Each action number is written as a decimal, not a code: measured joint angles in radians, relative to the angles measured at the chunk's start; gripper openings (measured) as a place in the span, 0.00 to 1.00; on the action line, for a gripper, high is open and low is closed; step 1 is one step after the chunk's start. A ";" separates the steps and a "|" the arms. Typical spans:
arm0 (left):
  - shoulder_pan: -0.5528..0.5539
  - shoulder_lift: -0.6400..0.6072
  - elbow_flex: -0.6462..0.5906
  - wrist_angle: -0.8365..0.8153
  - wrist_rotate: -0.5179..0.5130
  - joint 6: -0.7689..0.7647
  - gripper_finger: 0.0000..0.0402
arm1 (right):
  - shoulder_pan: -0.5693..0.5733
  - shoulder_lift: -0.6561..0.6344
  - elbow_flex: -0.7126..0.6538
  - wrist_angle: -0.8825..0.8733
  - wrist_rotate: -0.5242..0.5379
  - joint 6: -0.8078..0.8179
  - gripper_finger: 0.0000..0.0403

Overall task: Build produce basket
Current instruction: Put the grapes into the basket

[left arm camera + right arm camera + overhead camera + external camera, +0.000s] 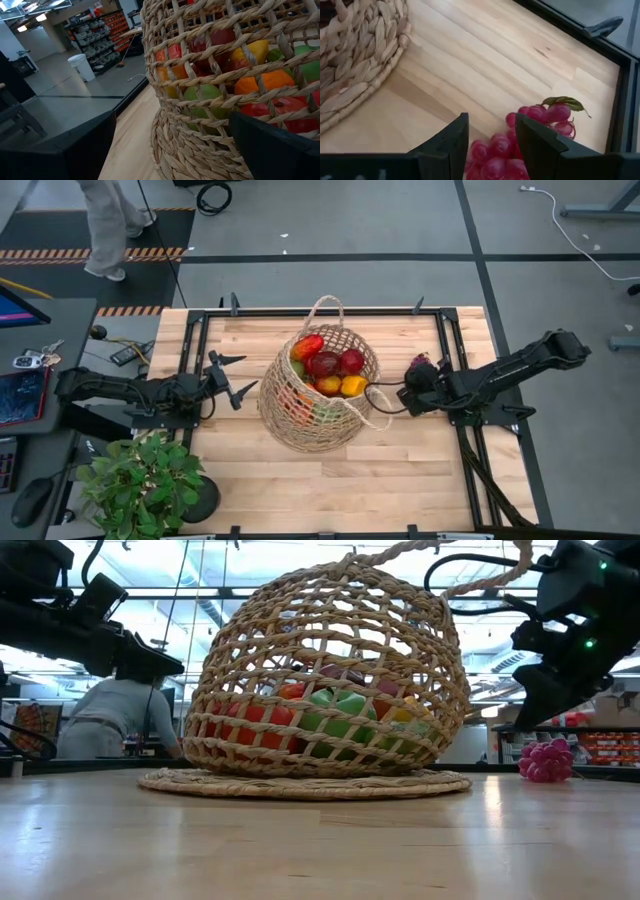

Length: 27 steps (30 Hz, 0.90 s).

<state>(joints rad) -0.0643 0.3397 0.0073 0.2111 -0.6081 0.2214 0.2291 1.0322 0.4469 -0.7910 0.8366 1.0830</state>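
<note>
The tan wicker basket stands on its flat base mid-table. It holds red, green, yellow and orange produce, which also shows through the weave. A purple grape bunch lies on the wood to the basket's right. My right gripper hovers just above the bunch, open; in the right wrist view grapes show between and beyond the fingers. My left gripper is open and level at the basket's left side, short of the weave.
A leafy potted plant sits at the near left corner. Black frame rails run along the table's sides. One loop handle points to the far edge, the other lies toward my right gripper. A person walks beyond the table.
</note>
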 joint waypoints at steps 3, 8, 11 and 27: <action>0.000 0.000 0.000 0.000 0.000 0.000 0.98 | -0.002 -0.006 0.000 -0.010 -0.007 -0.022 0.42; 0.000 0.000 0.000 0.000 0.000 0.000 0.98 | -0.005 -0.015 0.000 -0.070 -0.035 0.007 0.46; 0.000 0.000 0.000 0.000 0.000 0.000 0.98 | -0.018 -0.014 0.000 -0.093 -0.048 0.041 0.53; 0.000 0.000 0.000 0.000 0.000 0.000 0.98 | -0.050 -0.007 -0.165 0.077 -0.023 0.210 0.89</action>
<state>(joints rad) -0.0643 0.3400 0.0074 0.2111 -0.6079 0.2214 0.1795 1.0251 0.2823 -0.7139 0.8140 1.2934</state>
